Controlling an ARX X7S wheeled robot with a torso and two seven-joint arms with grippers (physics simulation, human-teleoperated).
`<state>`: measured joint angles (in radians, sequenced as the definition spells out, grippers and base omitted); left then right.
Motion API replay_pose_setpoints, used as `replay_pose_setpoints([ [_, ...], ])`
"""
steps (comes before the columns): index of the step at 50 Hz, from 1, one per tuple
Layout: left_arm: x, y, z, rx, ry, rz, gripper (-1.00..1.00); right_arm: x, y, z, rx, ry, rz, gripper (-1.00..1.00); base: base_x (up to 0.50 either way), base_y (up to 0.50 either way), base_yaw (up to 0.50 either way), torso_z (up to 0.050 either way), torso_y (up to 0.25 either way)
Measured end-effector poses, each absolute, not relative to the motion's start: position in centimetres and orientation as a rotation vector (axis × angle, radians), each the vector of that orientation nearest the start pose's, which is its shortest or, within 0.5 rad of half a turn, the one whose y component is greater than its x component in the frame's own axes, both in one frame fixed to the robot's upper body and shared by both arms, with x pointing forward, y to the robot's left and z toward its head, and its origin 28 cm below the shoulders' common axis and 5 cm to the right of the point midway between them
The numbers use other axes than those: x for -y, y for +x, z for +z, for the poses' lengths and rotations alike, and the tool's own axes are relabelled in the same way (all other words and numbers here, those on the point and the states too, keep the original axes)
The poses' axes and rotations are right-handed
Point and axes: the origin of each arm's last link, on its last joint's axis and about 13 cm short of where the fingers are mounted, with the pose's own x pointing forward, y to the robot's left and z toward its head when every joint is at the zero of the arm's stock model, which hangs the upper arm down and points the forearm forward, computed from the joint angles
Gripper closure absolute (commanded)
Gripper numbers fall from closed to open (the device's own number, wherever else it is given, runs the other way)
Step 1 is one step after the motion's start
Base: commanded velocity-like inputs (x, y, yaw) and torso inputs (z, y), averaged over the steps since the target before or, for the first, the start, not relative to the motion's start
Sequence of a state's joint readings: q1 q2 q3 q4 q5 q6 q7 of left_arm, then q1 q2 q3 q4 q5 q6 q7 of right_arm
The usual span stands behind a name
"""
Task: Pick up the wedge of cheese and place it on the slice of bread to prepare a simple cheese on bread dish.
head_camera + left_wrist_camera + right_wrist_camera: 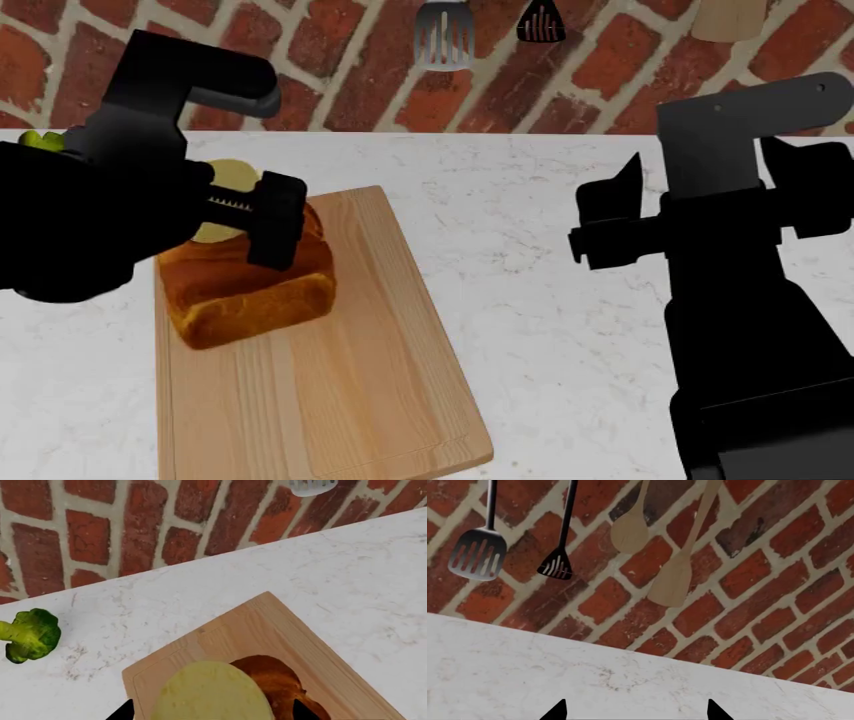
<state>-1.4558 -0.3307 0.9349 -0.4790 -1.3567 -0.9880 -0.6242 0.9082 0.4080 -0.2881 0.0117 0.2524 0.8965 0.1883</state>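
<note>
Head view puts the left gripper nearest, hanging over the slice of bread, which lies on the wooden cutting board. A pale sliver of the wedge of cheese shows between the black jaws, just above the loaf's far end. From the left wrist view, the cheese sits in the space between the 2 fingertips, with the brown crust of the bread directly beneath and beside it. So the pickup looks done and the carry too; I judge that what is left is pulling clear. Whether the cheese touches the crust, I cannot tell.

Left jaws: open around the cheese, spread wider than the chunk itself. The right gripper hangs over bare marble counter, well apart from the board. Its right wrist view shows 2 tips set apart with nothing between them, so the jaws are spread and empty.

Farther off, a broccoli floret lies on the counter beyond the board, and 2 spatulas hang on the brick wall.
</note>
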Motion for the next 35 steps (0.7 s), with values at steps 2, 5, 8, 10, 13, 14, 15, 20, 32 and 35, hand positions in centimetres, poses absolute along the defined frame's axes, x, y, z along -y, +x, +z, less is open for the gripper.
replay_pose_setpoints([
  [2,-17.6,36.0,26.4,-0.509,0.187,-0.136,-1.0,16.2,34.0,21.2,-0.064,-0.315,-0.142,-1.0,0.0,0.0,0.0,0.0,0.0],
  [5,-17.6,35.9,26.6,-0.506,0.187,-0.139,-1.0,16.2,34.0,21.2,-0.065,-0.315,-0.14,-1.0,0.0,0.0,0.0,0.0,0.0],
  [8,-17.6,35.8,26.8,-0.502,0.186,-0.14,-1.0,16.1,34.0,21.2,-0.066,-0.315,-0.139,-1.0,0.0,0.0,0.0,0.0,0.0],
  [10,-17.6,35.7,27.0,-0.498,0.185,-0.141,-1.0,16.1,34.0,21.2,-0.067,-0.315,-0.139,-1.0,0.0,0.0,0.0,0.0,0.0],
  [13,-17.6,35.5,27.4,-0.488,0.188,-0.141,-1.0,16.1,34.0,21.3,-0.067,-0.315,-0.138,-1.0,0.0,0.0,0.0,0.0,0.003],
  [14,-17.6,35.4,27.6,-0.483,0.191,-0.139,-1.0,16.1,34.0,21.3,-0.067,-0.315,-0.137,-1.0,0.0,0.0,0.0,0.0,0.0],
  [15,-17.7,35.4,27.8,-0.478,0.194,-0.137,-1.0,16.1,34.0,21.3,-0.066,-0.315,-0.137,-1.0,0.0,0.0,0.0,0.0,0.0],
  [20,-17.7,35.0,28.6,-0.455,0.203,-0.133,-1.0,16.1,34.0,21.2,-0.065,-0.315,-0.137,-1.0,0.0,0.0,0.0,0.0,0.0],
  [32,-18.0,32.7,32.0,-0.376,0.186,-0.147,-1.0,16.1,34.0,21.2,-0.065,-0.316,-0.134,-1.0,0.0,0.0,0.0,0.0,0.0],
  [35,-18.2,32.0,32.8,-0.355,0.181,-0.145,-1.0,16.1,34.0,21.2,-0.066,-0.316,-0.134,-1.0,0.0,0.0,0.0,0.0,0.0],
])
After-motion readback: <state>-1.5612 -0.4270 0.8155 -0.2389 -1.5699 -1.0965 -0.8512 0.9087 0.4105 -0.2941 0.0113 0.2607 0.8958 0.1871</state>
